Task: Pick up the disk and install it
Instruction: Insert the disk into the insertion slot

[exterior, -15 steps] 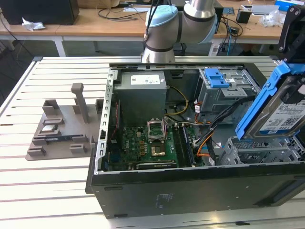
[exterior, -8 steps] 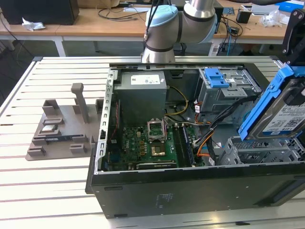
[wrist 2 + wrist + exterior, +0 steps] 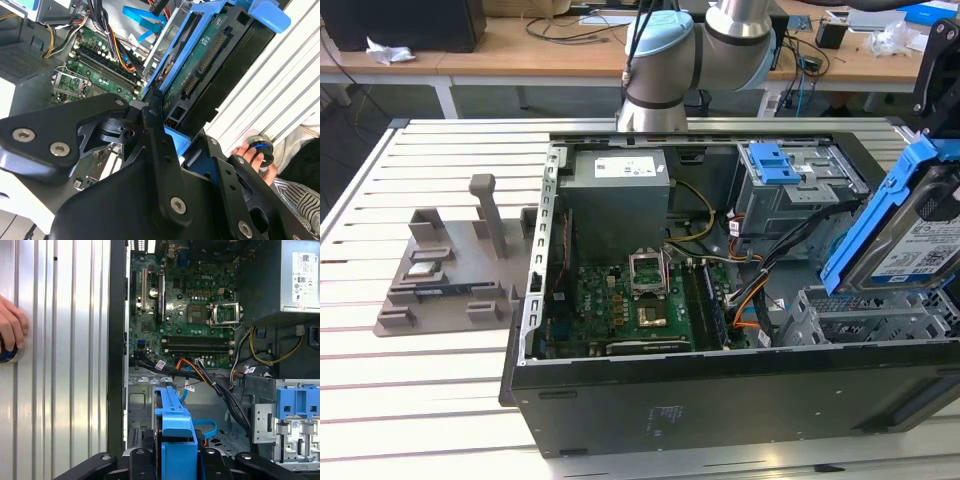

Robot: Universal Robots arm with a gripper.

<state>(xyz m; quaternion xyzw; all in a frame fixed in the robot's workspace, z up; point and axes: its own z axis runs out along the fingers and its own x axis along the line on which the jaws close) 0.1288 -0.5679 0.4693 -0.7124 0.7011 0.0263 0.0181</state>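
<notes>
Clamped tight in the claw (image 3: 176, 460) by its blue side rails: the disk (image 3: 912, 250), tilted steeply, label face out. Hanging just over the metal drive cage (image 3: 865, 320) at the exterior view's right end of the open computer case (image 3: 720, 400); contact with the cage impossible to tell. Deeper inside, green motherboard (image 3: 620, 300), then grey power-supply box (image 3: 620, 195). Beyond the case, on the slatted worktop (image 3: 420, 380), a grey fixture (image 3: 450, 270). In the first wrist view, a person's hand (image 3: 11, 327) on the worktop.
</notes>
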